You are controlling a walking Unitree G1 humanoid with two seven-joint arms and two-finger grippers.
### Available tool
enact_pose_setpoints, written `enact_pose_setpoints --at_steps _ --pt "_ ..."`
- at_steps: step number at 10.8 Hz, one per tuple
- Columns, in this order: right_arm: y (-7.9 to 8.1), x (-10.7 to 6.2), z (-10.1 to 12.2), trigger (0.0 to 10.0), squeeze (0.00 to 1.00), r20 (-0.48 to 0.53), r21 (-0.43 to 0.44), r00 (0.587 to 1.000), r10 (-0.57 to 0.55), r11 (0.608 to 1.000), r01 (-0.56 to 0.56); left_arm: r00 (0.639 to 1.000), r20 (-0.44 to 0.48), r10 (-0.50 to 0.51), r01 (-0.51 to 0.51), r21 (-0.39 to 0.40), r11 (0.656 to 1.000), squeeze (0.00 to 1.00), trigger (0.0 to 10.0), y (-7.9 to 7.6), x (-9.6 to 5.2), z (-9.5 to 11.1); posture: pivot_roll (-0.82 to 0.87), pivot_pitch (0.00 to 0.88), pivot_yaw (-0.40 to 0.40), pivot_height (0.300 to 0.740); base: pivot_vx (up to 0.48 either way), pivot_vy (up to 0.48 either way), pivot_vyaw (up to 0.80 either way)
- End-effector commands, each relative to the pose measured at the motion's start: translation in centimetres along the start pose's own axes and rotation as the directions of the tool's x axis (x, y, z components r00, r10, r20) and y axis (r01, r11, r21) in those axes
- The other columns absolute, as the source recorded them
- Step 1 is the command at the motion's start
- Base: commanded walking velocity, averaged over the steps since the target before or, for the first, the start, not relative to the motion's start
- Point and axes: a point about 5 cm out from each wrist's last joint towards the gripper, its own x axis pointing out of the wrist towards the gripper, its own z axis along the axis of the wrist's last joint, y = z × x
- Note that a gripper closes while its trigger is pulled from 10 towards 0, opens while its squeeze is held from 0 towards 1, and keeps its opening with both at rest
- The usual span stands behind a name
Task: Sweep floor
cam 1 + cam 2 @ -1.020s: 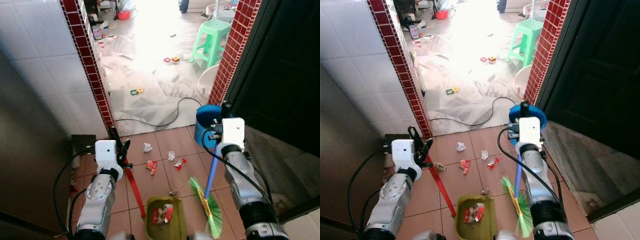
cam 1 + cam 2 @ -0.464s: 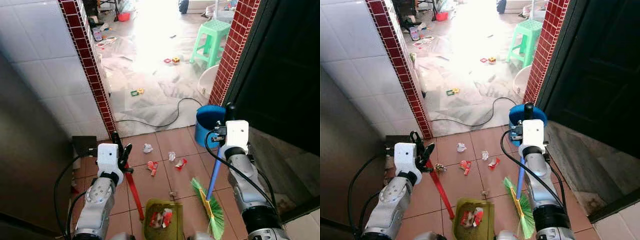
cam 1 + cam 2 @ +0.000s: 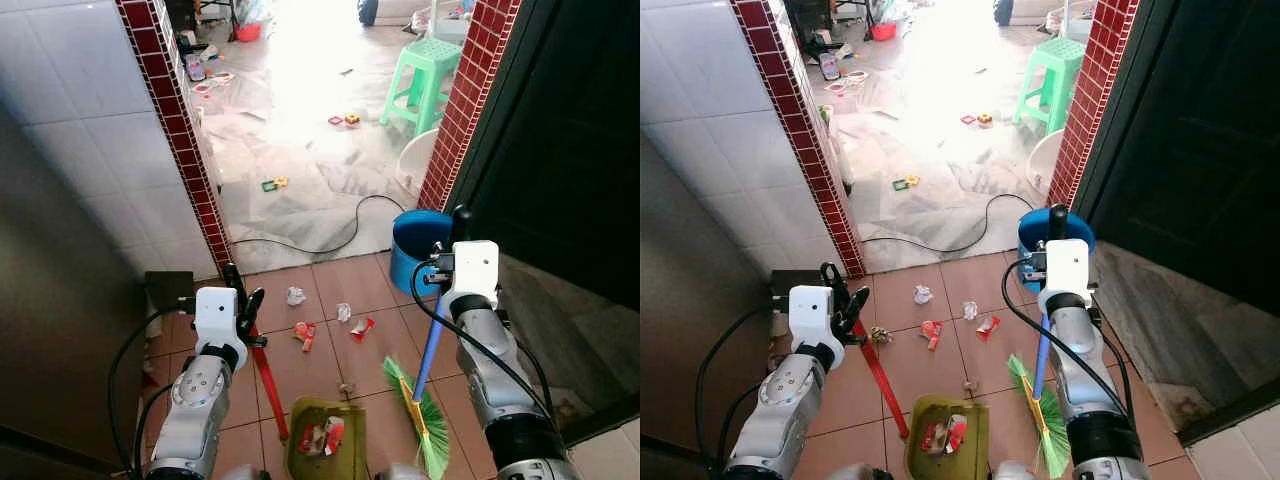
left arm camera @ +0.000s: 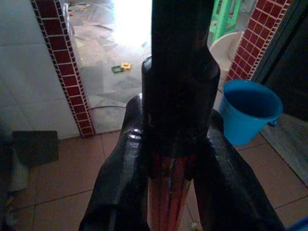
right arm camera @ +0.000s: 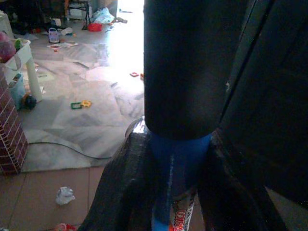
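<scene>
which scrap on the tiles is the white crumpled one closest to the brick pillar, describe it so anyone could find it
Start at the red brick pillar on the left of the doorway and drop to the terracotta tiles at its foot. The white crumpled paper lies there, nearest the black cable; unlike the red wrappers beside it, it is all white.

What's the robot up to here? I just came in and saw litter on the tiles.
It is sweeping. The right gripper is shut on the blue handle of a green broom; the left gripper is shut on the red handle of a green dustpan that already holds some scraps. Several scraps of litter lie on the tiles beyond the dustpan, near a blue bucket.
</scene>
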Motion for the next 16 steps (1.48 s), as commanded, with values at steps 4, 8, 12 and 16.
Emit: enact_pose_setpoints --at_steps 4,8,12,16 --pt "-1.1 0.3 1.7 10.0 0.0 0.072 -0.024 0.997 -0.026 0.999 0.028 1.0 0.014 0.013 -0.014 0.059 0.998 0.0 10.0 0.5 -0.9 0.8 -0.15 0.0 0.069 0.74 0.0 0.0 0.0" --pt "-1.5 -0.8 0.1 10.0 0.0 0.019 -0.027 1.0 -0.018 0.999 0.019 1.0 -0.021 0.006 -0.003 0.132 0.991 0.0 10.0 0.6 -1.6 0.1 -0.15 0.0 0.075 0.74 0.0 0.0 0.0" --pt "-1.7 -1.5 -0.5 10.0 0.0 0.001 0.0 1.0 -0.009 1.0 0.009 0.999 -0.035 0.003 0.003 0.175 0.985 0.0 10.0 0.9 -1.6 -0.2 -0.16 0.0 0.087 0.74 0.0 0.0 0.0" --pt "-1.5 -2.1 -1.1 10.0 0.0 -0.014 0.011 1.0 0.009 1.0 -0.008 0.999 -0.047 0.01 0.0 0.204 0.979 0.0 10.0 1.2 -1.8 -0.6 -0.16 0.0 0.092 0.74 0.0 0.0 0.0"
